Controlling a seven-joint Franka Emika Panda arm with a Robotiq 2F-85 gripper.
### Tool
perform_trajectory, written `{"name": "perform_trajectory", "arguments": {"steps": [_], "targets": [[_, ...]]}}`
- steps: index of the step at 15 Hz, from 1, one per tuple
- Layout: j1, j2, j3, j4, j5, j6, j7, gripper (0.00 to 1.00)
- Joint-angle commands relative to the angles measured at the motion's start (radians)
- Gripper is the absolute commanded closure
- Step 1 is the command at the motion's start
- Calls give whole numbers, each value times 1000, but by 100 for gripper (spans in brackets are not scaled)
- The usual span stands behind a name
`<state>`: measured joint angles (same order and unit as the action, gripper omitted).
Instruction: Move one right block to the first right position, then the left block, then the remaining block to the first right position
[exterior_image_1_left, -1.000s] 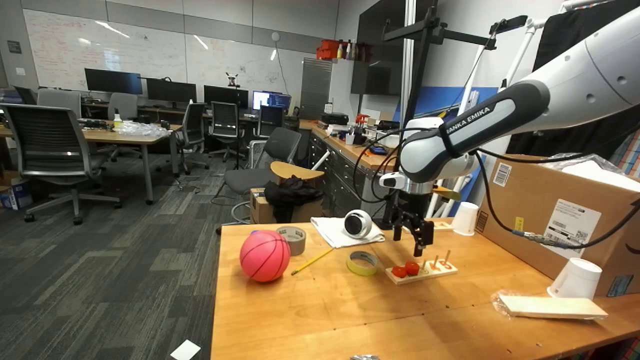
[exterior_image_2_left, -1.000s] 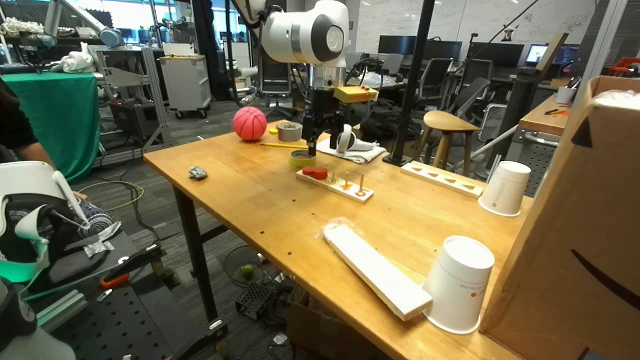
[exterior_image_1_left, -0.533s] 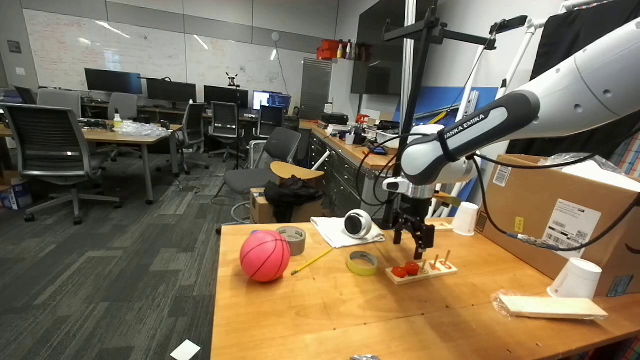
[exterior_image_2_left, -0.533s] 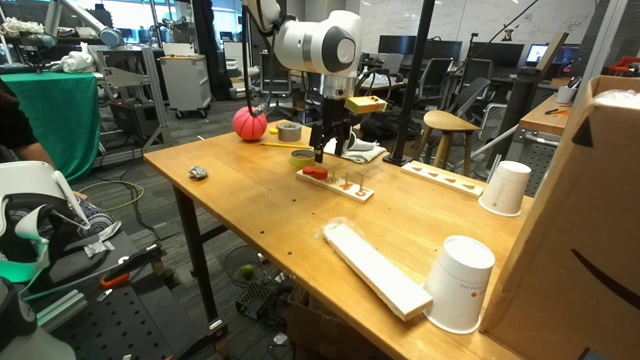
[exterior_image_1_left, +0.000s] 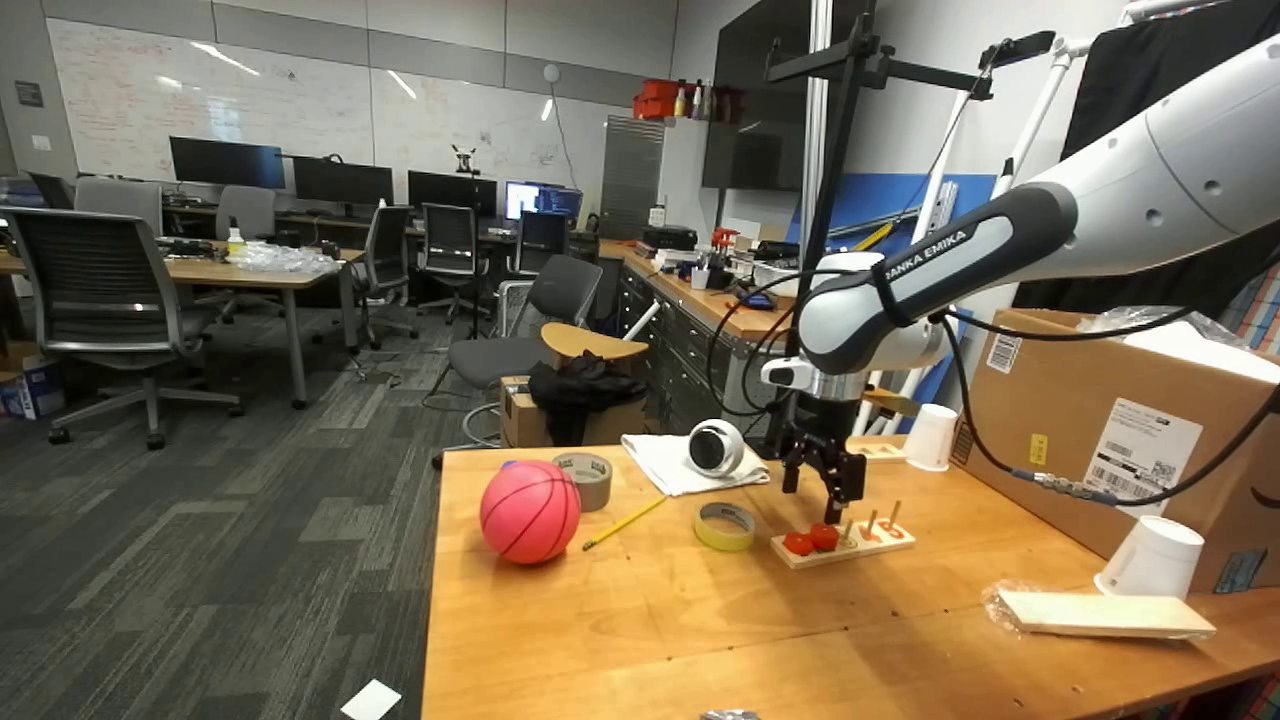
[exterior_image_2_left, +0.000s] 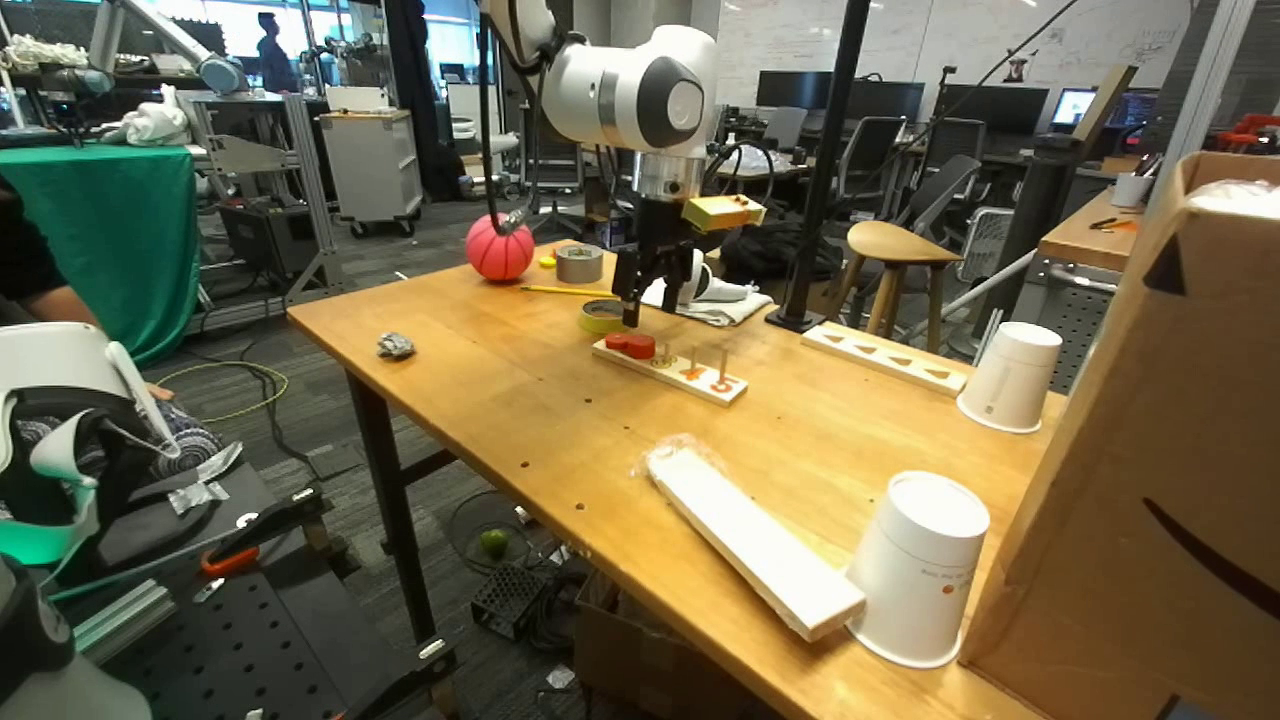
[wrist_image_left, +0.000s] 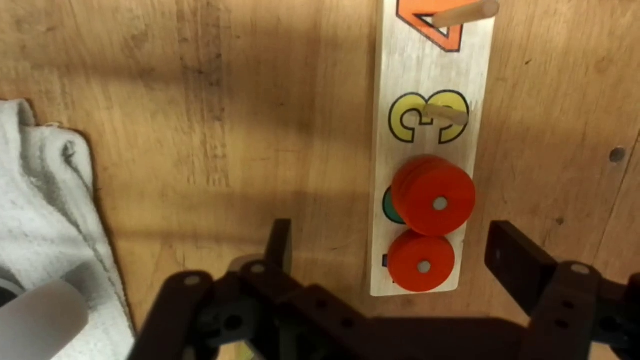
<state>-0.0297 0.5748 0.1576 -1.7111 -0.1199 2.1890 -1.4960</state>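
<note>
Two places on a pale wooden number board (wrist_image_left: 425, 70) carry glossy red round blocks (exterior_image_2_left: 638, 347): a taller stack (wrist_image_left: 432, 187) over a largely covered green numeral (wrist_image_left: 391, 206) and, just beside it at the board's end, a lower one (wrist_image_left: 421, 252). Round wooden pegs (wrist_image_left: 445, 114) rise from the yellow numeral 3 (wrist_image_left: 396, 118), the orange numeral 4 (wrist_image_left: 453, 40) and the reddish numeral 5 (exterior_image_1_left: 890, 531). The black two-fingered end effector (wrist_image_left: 391, 247) hangs above the blocks' end of the board, its fingers (wrist_image_left: 280, 245) spread wide, one to either side of the board in the wrist view. Near that end, on the brown wooden tabletop (exterior_image_1_left: 600, 640), lies a roll of yellow tape (exterior_image_1_left: 722, 541); farther off are a yellow pencil (exterior_image_1_left: 625, 523), a roll of grey tape (exterior_image_1_left: 592, 492) and a pink ball with dark basketball seams (exterior_image_1_left: 530, 512). A white folded cloth (exterior_image_1_left: 658, 465) bears a rounded white device (exterior_image_1_left: 725, 438). In an exterior view, two upturned white paper cups (exterior_image_2_left: 920, 570) stand near the brown cardboard box (exterior_image_2_left: 1110, 450), one just beside a pale flat plank (exterior_image_2_left: 750, 535) partly in clear wrap.
</note>
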Motion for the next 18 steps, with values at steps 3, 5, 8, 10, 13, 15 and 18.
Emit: {"name": "perform_trajectory", "arguments": {"steps": [3, 5, 8, 10, 13, 15, 18], "targets": [[-2, -32, -19, -56, 0, 50, -3, 0], [-4, -39, -22, -79, -1, 76, 1, 0], [-4, -46, -25, -110, -3, 117, 10, 0], [1, -59, -26, -136, -9, 149, 21, 0], [8, -81, -29, -170, -19, 198, 39, 0], [14, -98, -36, -187, -32, 213, 60, 0], [13, -117, -40, -205, -43, 212, 88, 0]]}}
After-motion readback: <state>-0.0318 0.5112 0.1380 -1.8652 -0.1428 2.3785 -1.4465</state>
